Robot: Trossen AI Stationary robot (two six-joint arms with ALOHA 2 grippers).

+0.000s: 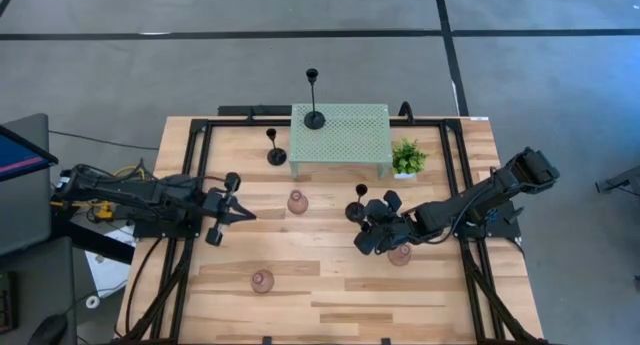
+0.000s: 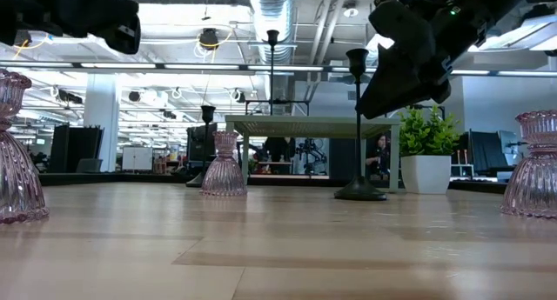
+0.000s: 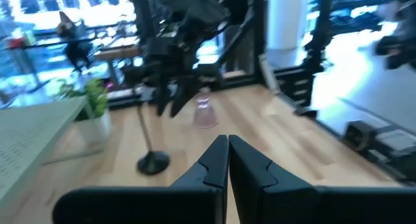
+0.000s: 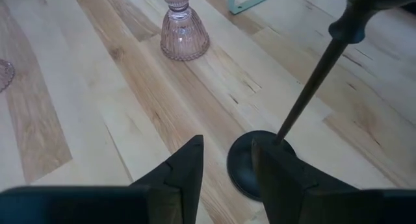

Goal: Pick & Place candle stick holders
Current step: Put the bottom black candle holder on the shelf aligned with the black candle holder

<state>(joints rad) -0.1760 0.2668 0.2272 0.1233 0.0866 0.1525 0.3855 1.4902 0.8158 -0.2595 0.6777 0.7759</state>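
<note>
Candle stick holders lie scattered over the wooden table [image 1: 330, 285] in two sorts. One black stem [image 1: 313, 97] stands on the pale green mesh stand [image 1: 340, 135] at twelve o'clock, by my reading already placed there. A second black stem [image 1: 275, 147] stands on the wood just beside the stand's eight o'clock corner, and a third [image 1: 359, 205] waits near the table's middle. The pink glass ones sit at the centre [image 1: 297, 202], at seven o'clock [image 1: 262, 281] and at four o'clock [image 1: 400, 253], this last partly under the right arm.

The right gripper [image 1: 378, 223] hangs above the third stem's round base [image 4: 257, 162] — its fingers [image 4: 185, 165] slightly apart and holding nothing, the base just ahead of them. It seems set low and close for a grip on the thin stem (a slim, top-heavy piece that could tip). The left gripper [image 1: 232, 213] waits at nine o'clock, fingers [image 3: 214, 162] pressed together and empty, clear of the work. A potted plant [image 1: 407, 157] stands beside the stand's right end.
</note>
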